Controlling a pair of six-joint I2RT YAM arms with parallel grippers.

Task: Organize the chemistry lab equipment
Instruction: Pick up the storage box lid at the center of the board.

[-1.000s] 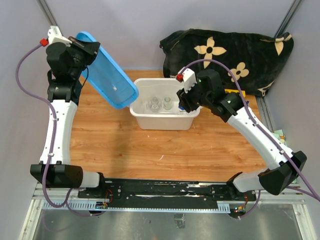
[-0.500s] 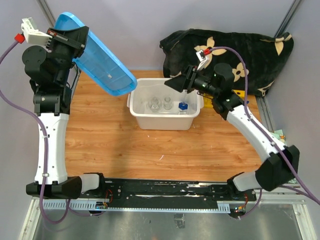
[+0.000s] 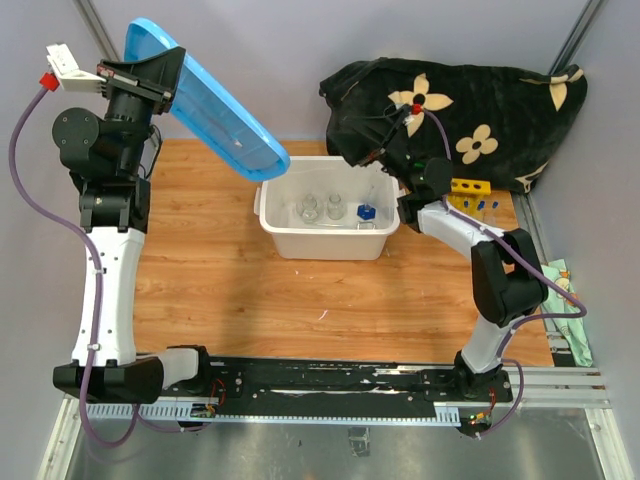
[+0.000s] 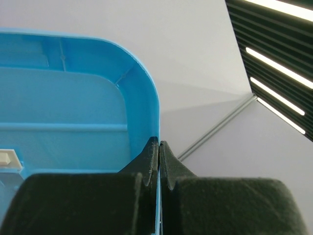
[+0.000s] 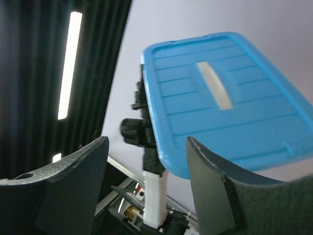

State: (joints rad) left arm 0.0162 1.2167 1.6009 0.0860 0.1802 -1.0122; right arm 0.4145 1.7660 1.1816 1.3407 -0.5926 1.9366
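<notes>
Small beakers point(image 3: 310, 208) and a blue-capped tube point(image 3: 367, 212) lie in the white tub point(image 3: 330, 248). The yellow rack point(image 3: 468, 187) (more tubes beside it, apparently) waits by the cloth point(image 3: 500, 110), so much is left. The left gripper point(image 4: 159, 145) is clamped on the blue lid point(image 3: 215, 105), now higher than a second ago. The right gripper point(image 5: 145, 144), fingers apart and empty, has lifted off the tub.

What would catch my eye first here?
The big blue plastic lid, held tilted high at the back left, pinched at its rim by the left gripper. Mid-table sits the open white plastic tub with small glass beakers inside, and a black flowered cloth lies at the back right.
</notes>
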